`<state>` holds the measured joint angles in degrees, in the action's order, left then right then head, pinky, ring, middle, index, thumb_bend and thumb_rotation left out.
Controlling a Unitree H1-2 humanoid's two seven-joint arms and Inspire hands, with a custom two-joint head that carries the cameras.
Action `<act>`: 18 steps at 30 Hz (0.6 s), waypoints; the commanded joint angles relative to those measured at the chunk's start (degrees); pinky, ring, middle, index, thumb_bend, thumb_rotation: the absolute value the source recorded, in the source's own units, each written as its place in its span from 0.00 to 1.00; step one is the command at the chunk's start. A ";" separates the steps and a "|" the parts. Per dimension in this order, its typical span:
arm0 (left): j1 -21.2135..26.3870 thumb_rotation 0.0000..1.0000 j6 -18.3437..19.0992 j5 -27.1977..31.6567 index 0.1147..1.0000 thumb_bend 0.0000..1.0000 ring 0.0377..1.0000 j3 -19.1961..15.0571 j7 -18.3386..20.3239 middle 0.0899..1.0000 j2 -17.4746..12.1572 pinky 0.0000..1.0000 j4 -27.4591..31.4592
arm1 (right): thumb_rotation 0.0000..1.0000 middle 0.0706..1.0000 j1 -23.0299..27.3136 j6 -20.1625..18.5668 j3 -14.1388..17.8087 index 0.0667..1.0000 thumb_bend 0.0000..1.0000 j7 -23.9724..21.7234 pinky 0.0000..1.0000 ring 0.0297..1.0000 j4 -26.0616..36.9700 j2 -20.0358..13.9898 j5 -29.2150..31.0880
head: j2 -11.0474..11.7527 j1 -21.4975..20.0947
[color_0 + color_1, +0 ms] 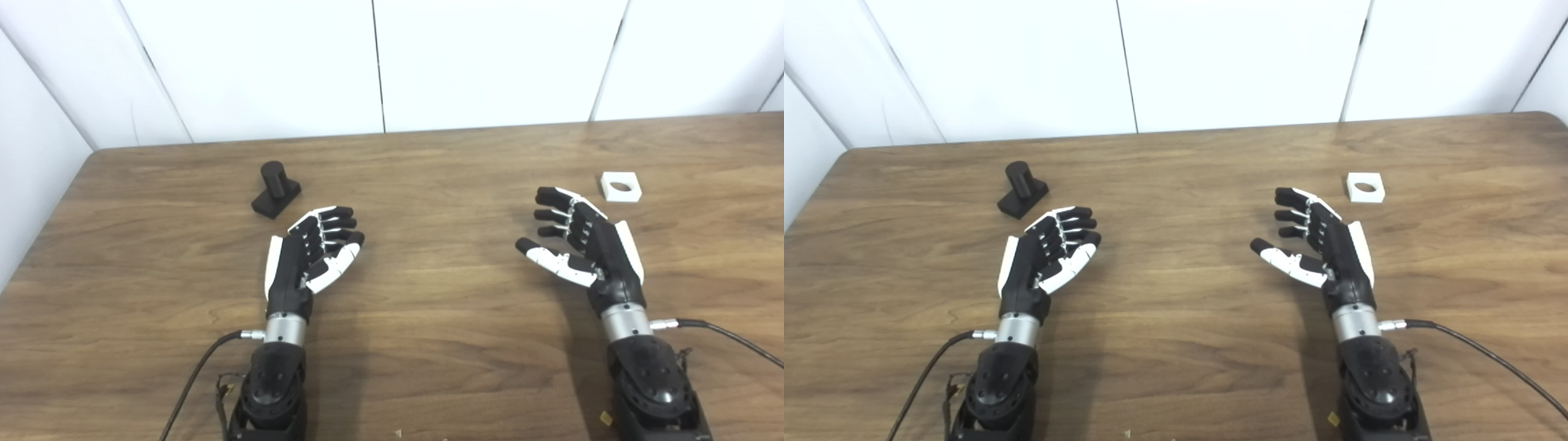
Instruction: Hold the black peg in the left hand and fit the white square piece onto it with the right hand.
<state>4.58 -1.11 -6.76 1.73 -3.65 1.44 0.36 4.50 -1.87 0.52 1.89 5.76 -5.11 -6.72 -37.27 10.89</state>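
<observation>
The black peg, a short cylinder on an oblong base, stands on the wooden table at the far left. My left hand is part shut and empty, a little nearer than the peg and to its right, apart from it. The white square piece with a round hole lies flat at the far right. My right hand is open and empty, fingers spread, just left of and nearer than the white piece, not touching it. Both show the same way in the right eye view: peg, white piece.
White wall panels stand behind the table's far edge. The table's left edge runs well away from the peg's side. Black cables trail from both wrists across the near table.
</observation>
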 commanded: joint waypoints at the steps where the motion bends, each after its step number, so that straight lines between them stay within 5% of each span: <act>1: 1.73 0.15 -2.53 -0.65 0.58 0.46 0.60 0.66 -0.29 0.63 0.52 0.51 -0.05 | 0.10 0.77 1.05 2.58 0.52 0.73 0.62 -0.62 0.64 0.73 1.46 -0.83 0.99 | 0.74 1.91; 7: 2.80 0.15 -4.37 -1.38 0.58 0.48 0.59 1.21 -1.32 0.62 1.38 0.49 -2.74 | 0.07 0.76 1.05 3.89 1.57 0.74 0.62 -0.89 0.63 0.72 -0.07 -1.80 2.09 | 2.80 5.32; 18: 3.64 0.14 -4.75 -2.64 0.58 0.50 0.59 1.00 -2.60 0.62 1.16 0.51 -2.79 | 0.12 0.74 1.30 3.99 1.95 0.73 0.66 -0.60 0.61 0.70 -0.72 -2.07 1.46 | 3.10 4.74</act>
<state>6.74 -4.32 -8.72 2.77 -5.86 2.67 -3.53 4.26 0.11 2.45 0.98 3.61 -7.05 -4.97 -34.10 15.56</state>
